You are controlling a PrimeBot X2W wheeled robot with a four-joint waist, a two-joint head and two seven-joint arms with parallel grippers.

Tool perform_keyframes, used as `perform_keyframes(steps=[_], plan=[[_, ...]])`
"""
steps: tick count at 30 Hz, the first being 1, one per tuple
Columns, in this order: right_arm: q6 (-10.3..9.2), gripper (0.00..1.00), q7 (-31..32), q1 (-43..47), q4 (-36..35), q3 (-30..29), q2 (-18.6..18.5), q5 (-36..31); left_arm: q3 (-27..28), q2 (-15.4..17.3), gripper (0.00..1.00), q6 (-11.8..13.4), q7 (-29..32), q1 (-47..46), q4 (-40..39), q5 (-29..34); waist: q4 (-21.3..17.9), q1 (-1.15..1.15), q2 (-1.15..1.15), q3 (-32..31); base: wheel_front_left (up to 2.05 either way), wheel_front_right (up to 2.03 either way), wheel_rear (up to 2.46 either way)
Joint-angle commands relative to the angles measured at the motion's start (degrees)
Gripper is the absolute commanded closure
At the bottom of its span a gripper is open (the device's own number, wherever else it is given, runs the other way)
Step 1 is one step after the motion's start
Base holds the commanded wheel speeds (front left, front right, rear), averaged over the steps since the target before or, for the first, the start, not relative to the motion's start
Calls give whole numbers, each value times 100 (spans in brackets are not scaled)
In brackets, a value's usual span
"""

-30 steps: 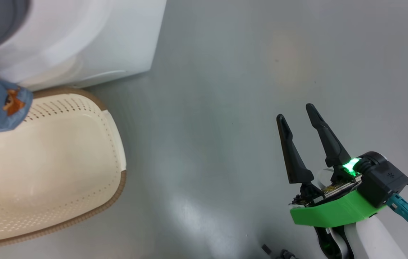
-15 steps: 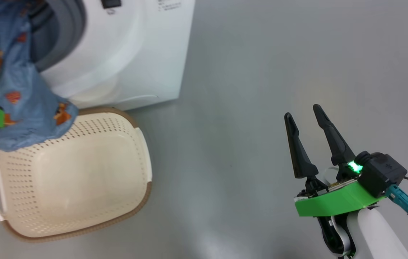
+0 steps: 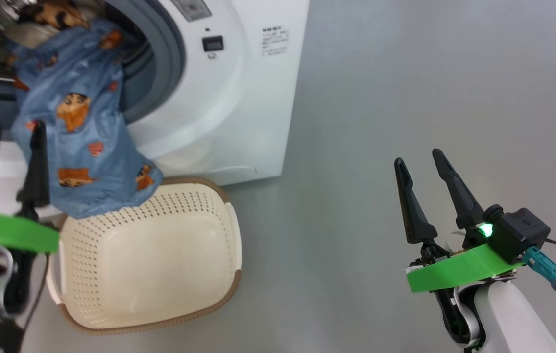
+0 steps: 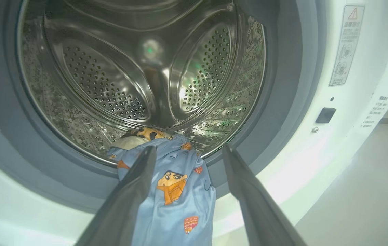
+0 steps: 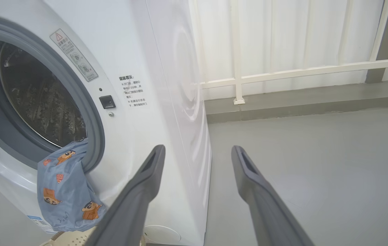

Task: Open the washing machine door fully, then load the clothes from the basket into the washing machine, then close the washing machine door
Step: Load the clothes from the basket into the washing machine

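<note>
**Head view:** Light is bright, even and diffuse, and shadows are faint. A pale glare patch lies on the grey floor (image 3: 278, 294) to the left of the right gripper (image 3: 417, 156). A green lamp (image 3: 484, 229) glows at that gripper's base. The fingers of the left gripper (image 3: 18, 125) are soft-edged, and the area ahead of them is smeared.

**Left wrist view:** The steel drum (image 4: 111, 85) beyond the fingertips carries hard highlights and one green glint. The white front of the washing machine (image 4: 317, 164), right of the fingers, is washed out. The fingers themselves are out of focus.

**Right wrist view:** The picture is bright, but the drum interior left of the fingers is dim. Straight edges bow toward the borders.
</note>
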Motion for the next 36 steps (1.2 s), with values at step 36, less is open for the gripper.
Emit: perform_keyframes(steps=[36], plan=[[32, 0, -46, 263, 296, -112, -32, -118, 1666, -677, 0, -12, -37, 2627, -1631, 823, 319, 0, 0, -1206, 0, 0, 0]])
